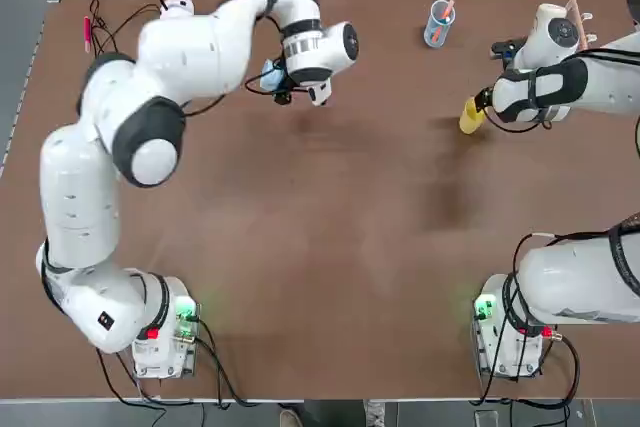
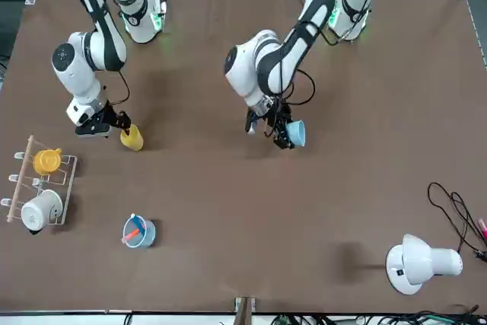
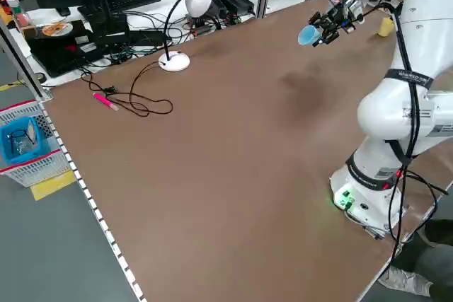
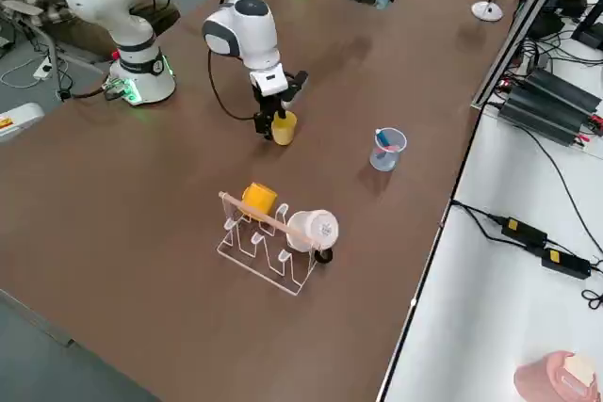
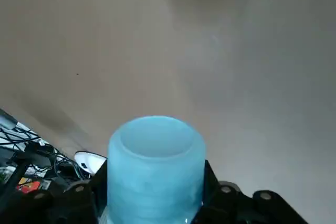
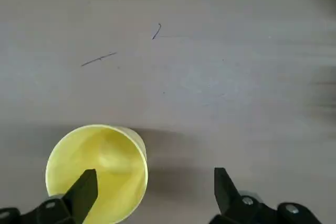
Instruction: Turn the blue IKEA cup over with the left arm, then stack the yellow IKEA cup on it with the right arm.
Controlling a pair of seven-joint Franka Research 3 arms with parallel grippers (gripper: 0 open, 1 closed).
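While the left gripper (image 2: 283, 133) held the blue IKEA cup (image 2: 295, 133) tight between its two fingers, the cup hung up in the air above the table (image 2: 251, 234), tipped on its side. In the left wrist view the cup's round end pointed away from the fingers, out past their tips. So the flip looked only part done. The cup was not yet set down upside down on the table.

The right gripper (image 6: 149, 184) had its fingers spread wide and held nothing. The yellow IKEA cup (image 6: 97, 171) stood on the table with its mouth up. One finger was over the cup's rim, and the other finger was off to the side with bare table under it. In the front view the gripper was just beside the cup.

What was left, I think: grab the yellow cup, put the blue cup down on its mouth, let go of it, then stack the yellow cup on top.

I could not read any words or brand marks on either cup.
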